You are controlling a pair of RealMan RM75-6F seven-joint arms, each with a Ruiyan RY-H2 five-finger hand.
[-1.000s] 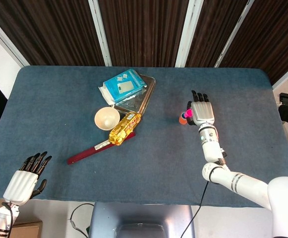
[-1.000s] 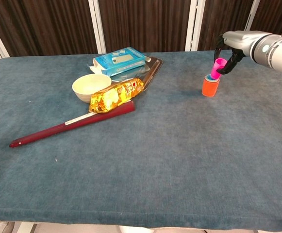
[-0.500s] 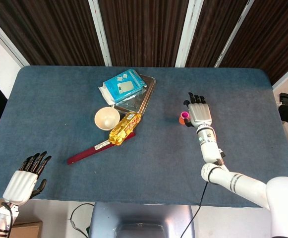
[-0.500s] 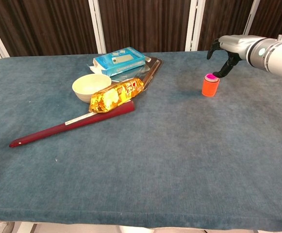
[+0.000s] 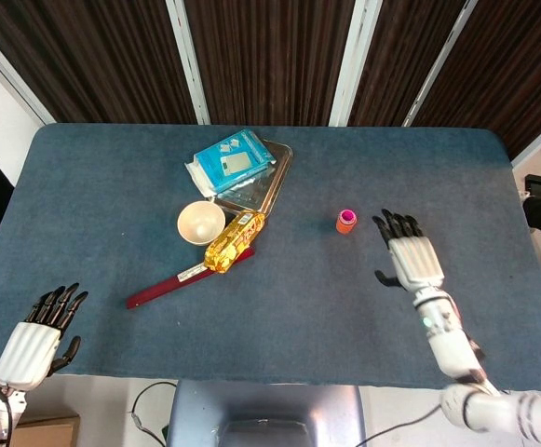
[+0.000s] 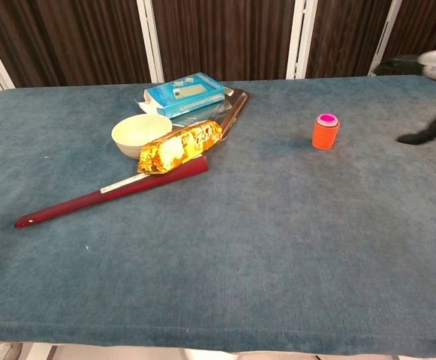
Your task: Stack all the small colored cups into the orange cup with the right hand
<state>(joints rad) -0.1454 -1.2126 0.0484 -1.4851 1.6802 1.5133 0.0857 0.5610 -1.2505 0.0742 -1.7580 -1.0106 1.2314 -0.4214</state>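
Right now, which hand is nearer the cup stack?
The right hand, open just beside the orange cup with the pink cup nested inside; the left hand sits at the table's near left corner.

On the blue cloth-covered surface (image 5: 112,196), the orange cup (image 5: 345,223) holding a pink cup (image 5: 347,217) stands right of centre, toward the far edge. Well left of it lie a blue box (image 5: 234,161) on a clear tray (image 5: 261,182), a cream bowl (image 5: 200,222), a golden snack packet (image 5: 234,240) and a long maroon stick (image 5: 182,279). The right hand (image 5: 413,258) is beside the cup's right; the left hand (image 5: 37,337) is at the near left corner.
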